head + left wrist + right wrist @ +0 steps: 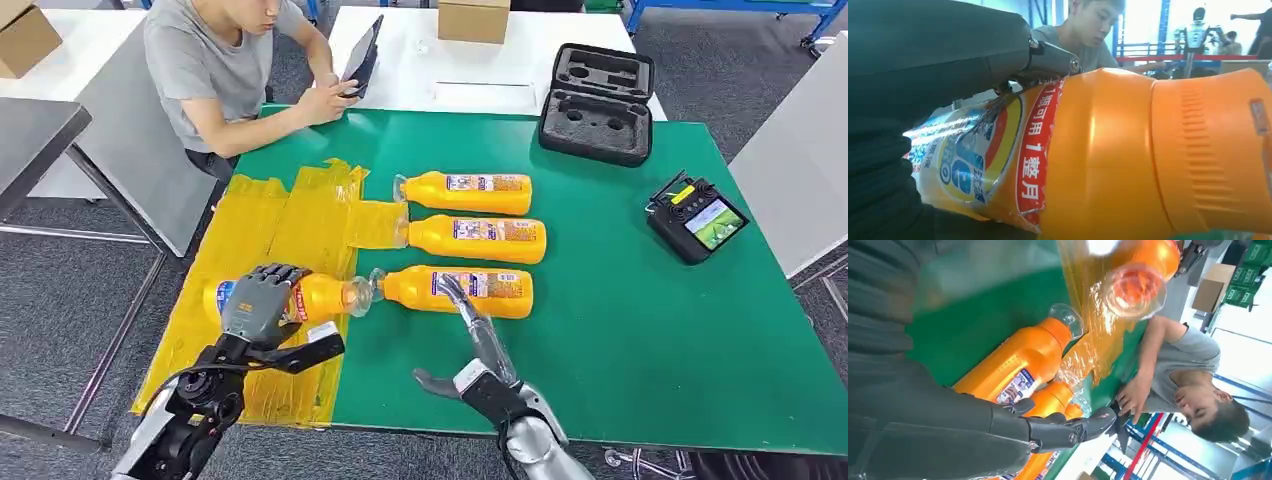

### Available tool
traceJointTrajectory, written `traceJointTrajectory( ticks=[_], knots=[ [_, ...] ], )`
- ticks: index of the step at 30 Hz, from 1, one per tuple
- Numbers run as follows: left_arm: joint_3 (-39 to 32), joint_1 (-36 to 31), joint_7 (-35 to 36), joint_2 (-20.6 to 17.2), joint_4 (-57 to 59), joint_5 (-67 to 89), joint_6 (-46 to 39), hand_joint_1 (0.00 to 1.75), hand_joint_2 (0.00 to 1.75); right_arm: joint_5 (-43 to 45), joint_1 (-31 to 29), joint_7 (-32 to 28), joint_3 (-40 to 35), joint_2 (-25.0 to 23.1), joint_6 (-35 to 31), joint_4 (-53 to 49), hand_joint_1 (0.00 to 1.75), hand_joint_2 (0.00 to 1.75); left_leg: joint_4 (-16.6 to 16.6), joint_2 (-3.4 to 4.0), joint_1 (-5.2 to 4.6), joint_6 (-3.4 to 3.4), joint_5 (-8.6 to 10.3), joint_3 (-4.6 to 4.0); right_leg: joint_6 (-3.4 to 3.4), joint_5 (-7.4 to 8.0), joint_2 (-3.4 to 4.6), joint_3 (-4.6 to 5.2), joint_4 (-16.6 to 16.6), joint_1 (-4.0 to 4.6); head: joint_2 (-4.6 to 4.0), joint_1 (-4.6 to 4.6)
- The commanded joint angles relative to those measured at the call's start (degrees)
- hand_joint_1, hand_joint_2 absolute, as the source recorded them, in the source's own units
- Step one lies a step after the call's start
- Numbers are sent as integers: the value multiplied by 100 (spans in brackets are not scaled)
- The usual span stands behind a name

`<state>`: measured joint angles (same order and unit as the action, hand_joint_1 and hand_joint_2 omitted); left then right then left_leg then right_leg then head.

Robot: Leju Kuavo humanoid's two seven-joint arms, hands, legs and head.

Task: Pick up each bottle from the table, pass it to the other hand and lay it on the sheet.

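My left hand (262, 303) grips an orange bottle (322, 297) around its labelled body, low over the yellow sheet (270, 225), with the clear cap pointing right. Up close, the left hand (938, 55) wraps over the held bottle (1108, 155). Three more orange bottles lie on the green table (620, 330): far (470, 192), middle (480, 239) and near (490, 291). My right hand (478, 355) is open, its fingers stretched out over the near bottle and holding nothing. From the right wrist, the right hand's fingers (1058, 430) reach past the near bottle (1018, 365).
A person sits at the table's far left corner with a tablet (362, 55). A black foam case (597, 102) lies at the back, and a remote controller (695, 218) at the right. A cardboard box (473, 18) stands on the white table behind.
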<state>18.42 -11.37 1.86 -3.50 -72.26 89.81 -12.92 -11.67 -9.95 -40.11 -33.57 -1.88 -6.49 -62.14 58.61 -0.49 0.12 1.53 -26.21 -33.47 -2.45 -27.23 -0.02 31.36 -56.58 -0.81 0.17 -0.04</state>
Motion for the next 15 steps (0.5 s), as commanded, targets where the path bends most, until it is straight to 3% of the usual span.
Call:
traceJointTrajectory(
  ticks=[1,15],
  knots=[
    [-33,8,-537,-250,124,-280,-173,164,175,16,-51,11,-97,142,-37,38,0,175,-4,12,4,-7,1,8,9,5,8,-7,6,5,-2,0],
    [126,204,-1121,-473,280,-476,185,171,175,137,-170,11,-211,132,42,99,0,175,-6,12,-1,-5,0,9,6,2,10,-6,3,-1,0,0]
  ],
)
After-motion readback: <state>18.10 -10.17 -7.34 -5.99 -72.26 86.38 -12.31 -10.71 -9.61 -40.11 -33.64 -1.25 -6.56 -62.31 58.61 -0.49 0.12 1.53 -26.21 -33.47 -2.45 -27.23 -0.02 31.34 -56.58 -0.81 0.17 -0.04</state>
